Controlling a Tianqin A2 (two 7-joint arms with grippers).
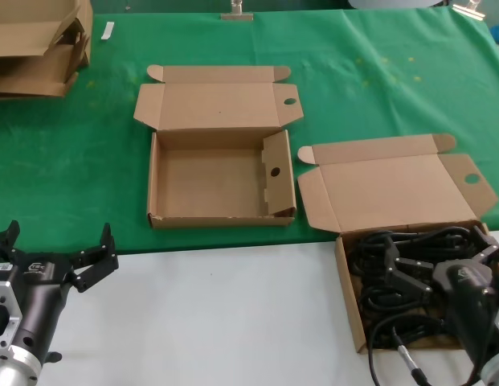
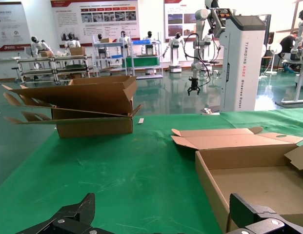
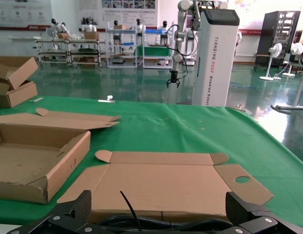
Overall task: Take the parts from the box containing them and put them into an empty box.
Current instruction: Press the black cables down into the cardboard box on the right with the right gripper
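Note:
The box containing the parts [image 1: 350, 299] sits at the front right with its lid [image 1: 394, 189] folded back flat. Black coiled power cords [image 1: 376, 288] fill it. My right gripper [image 1: 450, 256] hovers open just above them; in the right wrist view the cords [image 3: 156, 225] lie low between its wide-apart fingers [image 3: 80, 208], touching neither. The empty box [image 1: 221, 181] stands in the middle on the green cloth, its holed side panel [image 1: 275, 173] upright. My left gripper [image 1: 58, 241] waits open over the white table at the front left, just short of the cloth, holding nothing.
A stack of open cardboard [image 1: 36, 44] boxes lies at the far left corner. Green cloth [image 1: 378, 88] covers the back of the table and a white surface [image 1: 233, 314] the front. In the left wrist view the empty box's wall [image 2: 210, 180] is close beside one finger.

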